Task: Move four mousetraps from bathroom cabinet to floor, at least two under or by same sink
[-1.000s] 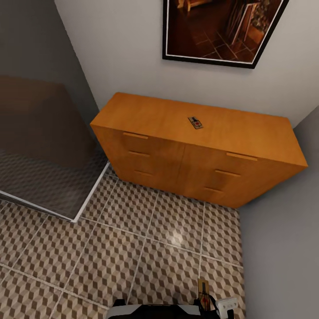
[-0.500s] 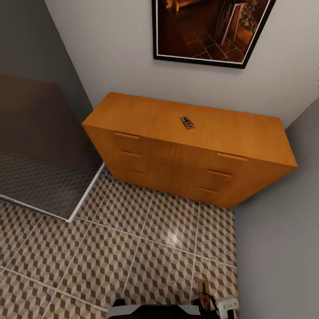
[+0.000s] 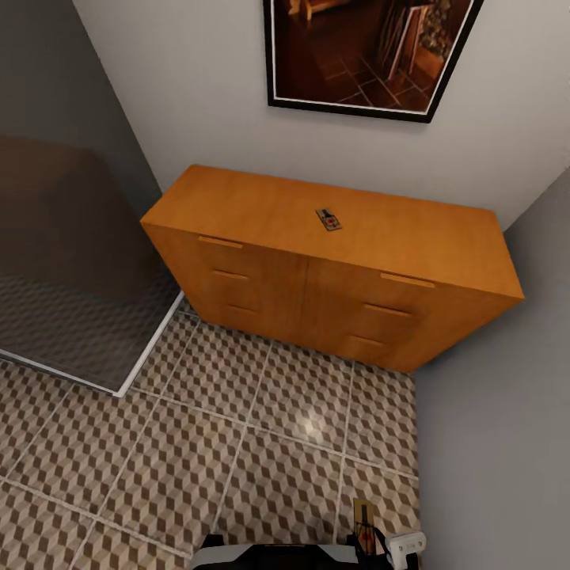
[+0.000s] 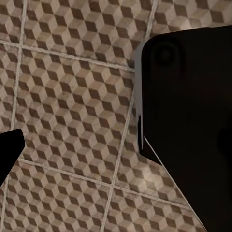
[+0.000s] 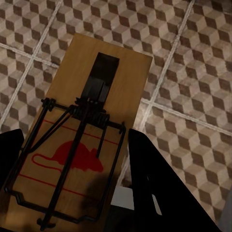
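My right gripper is clamped on a mousetrap, its fingers dark on both edges of the board, held above the bathroom floor. Whether my left gripper is spread or closed, I cannot tell; it hangs over tiles. Far ahead, a second mousetrap lies on top of the cabinet, below a framed picture.
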Controlling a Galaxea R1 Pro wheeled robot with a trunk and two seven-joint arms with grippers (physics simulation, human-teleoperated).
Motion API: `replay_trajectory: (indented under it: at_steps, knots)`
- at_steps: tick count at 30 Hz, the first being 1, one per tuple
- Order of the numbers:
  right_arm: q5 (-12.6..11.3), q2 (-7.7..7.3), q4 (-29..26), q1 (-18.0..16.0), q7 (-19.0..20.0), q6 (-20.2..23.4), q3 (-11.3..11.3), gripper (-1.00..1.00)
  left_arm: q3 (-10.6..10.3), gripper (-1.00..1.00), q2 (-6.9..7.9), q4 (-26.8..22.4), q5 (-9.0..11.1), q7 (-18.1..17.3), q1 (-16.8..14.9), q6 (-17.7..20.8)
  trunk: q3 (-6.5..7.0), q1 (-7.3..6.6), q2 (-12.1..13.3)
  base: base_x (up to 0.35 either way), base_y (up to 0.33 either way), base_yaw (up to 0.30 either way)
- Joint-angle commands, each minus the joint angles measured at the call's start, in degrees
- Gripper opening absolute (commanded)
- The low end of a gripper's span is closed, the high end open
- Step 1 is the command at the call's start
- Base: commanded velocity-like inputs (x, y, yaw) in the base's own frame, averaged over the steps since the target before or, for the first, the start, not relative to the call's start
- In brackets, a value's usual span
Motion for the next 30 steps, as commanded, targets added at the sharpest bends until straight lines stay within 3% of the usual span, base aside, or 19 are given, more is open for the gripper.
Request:
replay_trajectory:
  at_steps: [1, 13, 30]
  knots:
    - [-0.7, -0.01, 0.1, 0.0, 0.5, -0.2, 0.2, -1.0, -0.3, 1.0, -0.01, 0.2, -0.2, 0.5, -0.1, -0.3, -0.06, 0.03, -0.1, 0.092, -0.001, 0.0]
    - [-0.7, -0.01, 0.0, 0.0, 0.5, -0.2, 0.2, -1.0, -0.3, 1.0, -0.01, 0.2, -0.2, 0.5, -0.1, -0.3, -0.06, 0.03, -0.1, 0.213, -0.088, 0.0]
    - [-0.7, -0.01, 0.0, 0.0, 0.5, -0.2, 0.2, -1.0, -0.3, 1.0, -0.01, 0.2, -0.2, 0.4, -0.1, -0.3, -0.06, 0.03, -0.1, 0.02, -0.07, 0.0]
